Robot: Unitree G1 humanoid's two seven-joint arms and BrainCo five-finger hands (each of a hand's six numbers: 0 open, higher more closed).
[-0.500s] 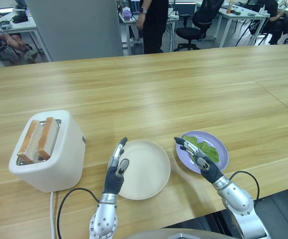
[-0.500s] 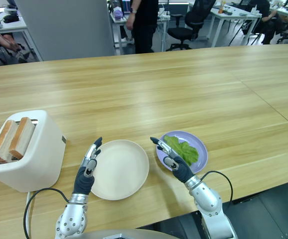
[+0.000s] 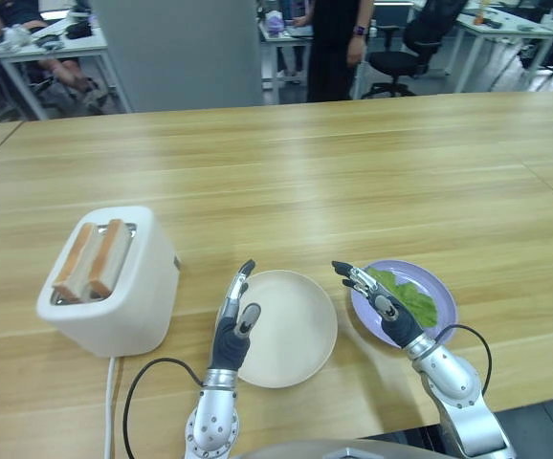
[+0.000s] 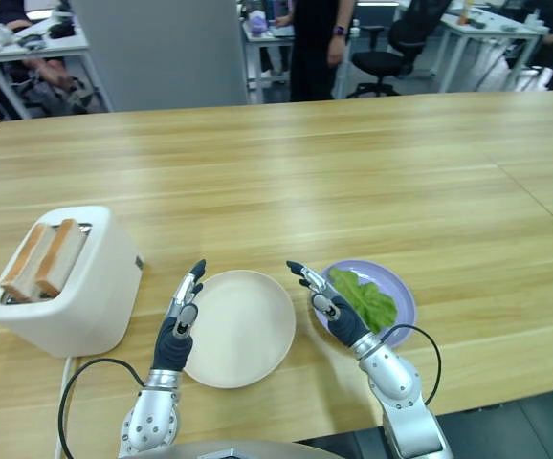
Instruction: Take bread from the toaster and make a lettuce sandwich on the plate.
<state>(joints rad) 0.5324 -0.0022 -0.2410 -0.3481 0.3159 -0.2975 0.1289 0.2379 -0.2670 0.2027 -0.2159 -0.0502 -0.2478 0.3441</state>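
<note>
Two slices of bread (image 3: 93, 260) are seen standing in a white toaster (image 3: 123, 306) on the left of a wooden table (image 3: 353, 182). A cream plate (image 3: 296, 335) is set beside a purple plate (image 3: 448, 312) of lettuce (image 3: 410, 298). The left hand (image 3: 232, 330) and right hand (image 3: 384, 308) are held open over the plates' edges, nothing gripped.

No writing, label, number or sign is readable on the toaster (image 3: 123, 316), cream plate (image 3: 291, 330), purple plate (image 3: 448, 304) or tabletop (image 3: 353, 172).
</note>
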